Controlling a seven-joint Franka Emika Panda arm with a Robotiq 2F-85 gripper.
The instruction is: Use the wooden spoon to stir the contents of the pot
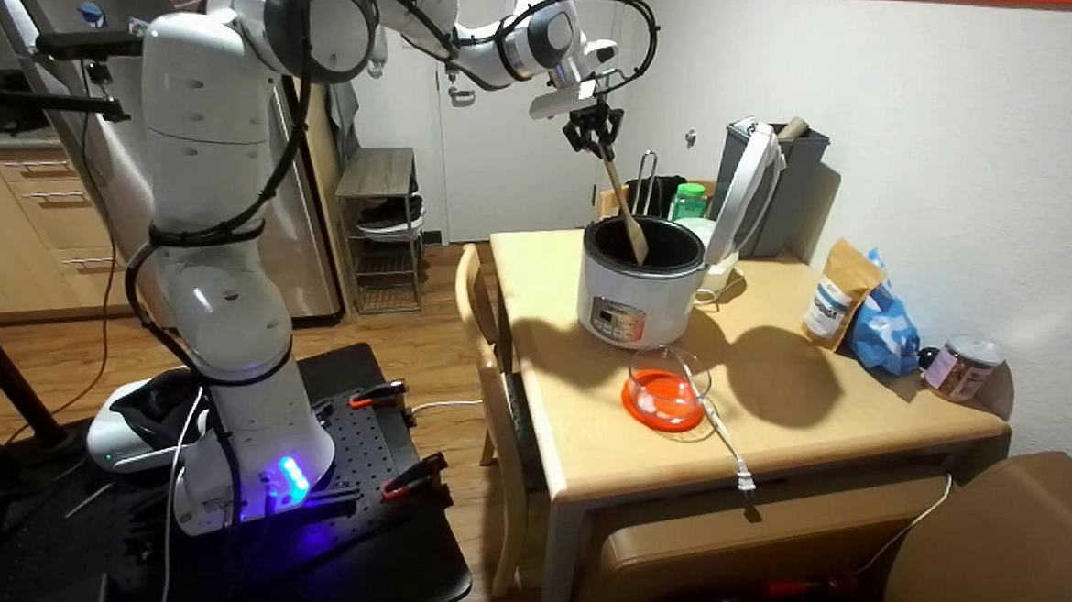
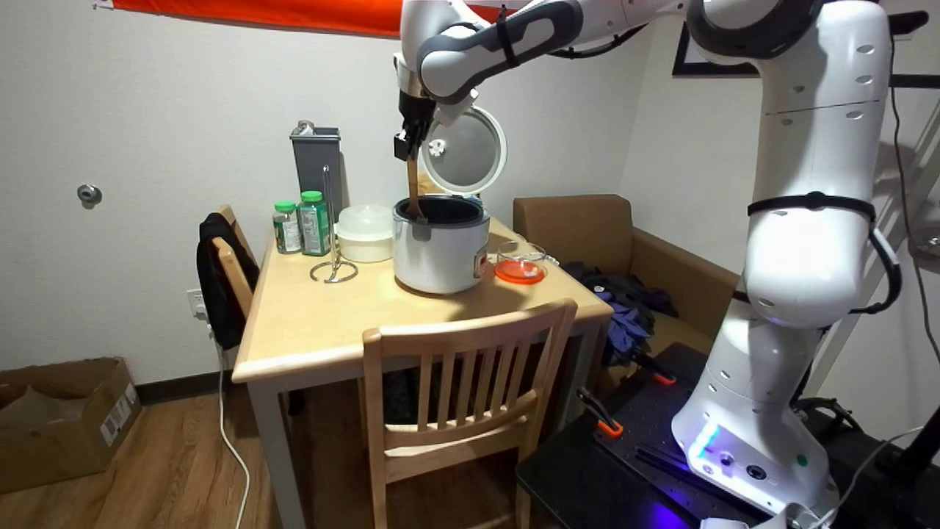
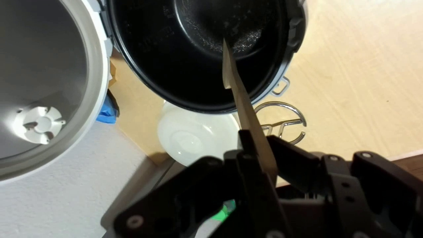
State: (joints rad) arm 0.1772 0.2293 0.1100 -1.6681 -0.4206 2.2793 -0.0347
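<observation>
The gripper (image 1: 604, 149) has the wooden spoon (image 1: 626, 207) clamped and slanting down into the open pot (image 2: 439, 253), left of the orange dish (image 2: 507, 274), so I'd judge pickup done and stirring unfinished

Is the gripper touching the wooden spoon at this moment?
Touching: the wrist view shows the wooden spoon clamped by its handle between the jaws of the gripper.

Below your gripper (image 1: 603, 147), only the wooden spoon (image 1: 630, 216) slants into the open pot (image 1: 638, 286). The raised lid (image 2: 464, 153) walls you off on the hinge side; the white container (image 2: 365, 235) and metal stand (image 2: 330, 228) crowd another, 2 green-capped bottles (image 2: 314, 226) beyond. A glass bowl (image 1: 668, 379) on an orange dish (image 1: 667, 425) stands near the pot. You have bare tabletop (image 2: 323, 316) toward the slatted chair (image 2: 470, 333).
</observation>
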